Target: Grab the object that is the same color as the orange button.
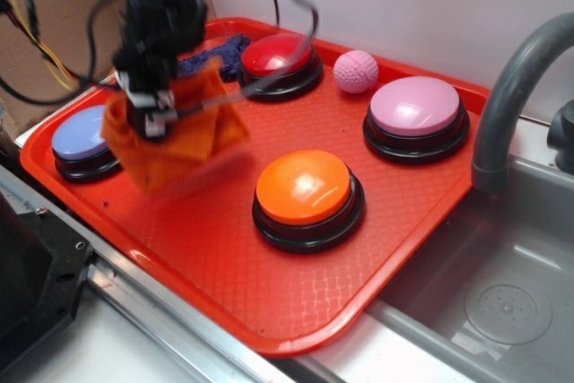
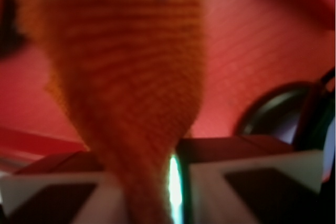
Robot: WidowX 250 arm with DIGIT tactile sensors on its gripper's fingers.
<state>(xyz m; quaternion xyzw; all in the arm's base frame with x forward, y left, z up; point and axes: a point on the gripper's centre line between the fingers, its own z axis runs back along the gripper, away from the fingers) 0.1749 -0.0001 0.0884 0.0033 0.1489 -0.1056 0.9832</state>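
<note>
While the orange button (image 1: pixel 303 187) sits mid-frame on the red tray (image 1: pixel 269 302), the end effector (image 1: pixel 152 118) pinches the orange terry rag (image 1: pixel 175 145), hanging lifted at upper left; the grab looks essentially done.

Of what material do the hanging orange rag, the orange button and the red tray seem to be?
Orange rag: soft terry cloth, seemingly; fuzzy, ribbed, draping from the gripper.
Orange button: likely glossy plastic dome, showing glare, on a black base.
Red tray: probably hard plastic, with a fine grid texture.
</note>
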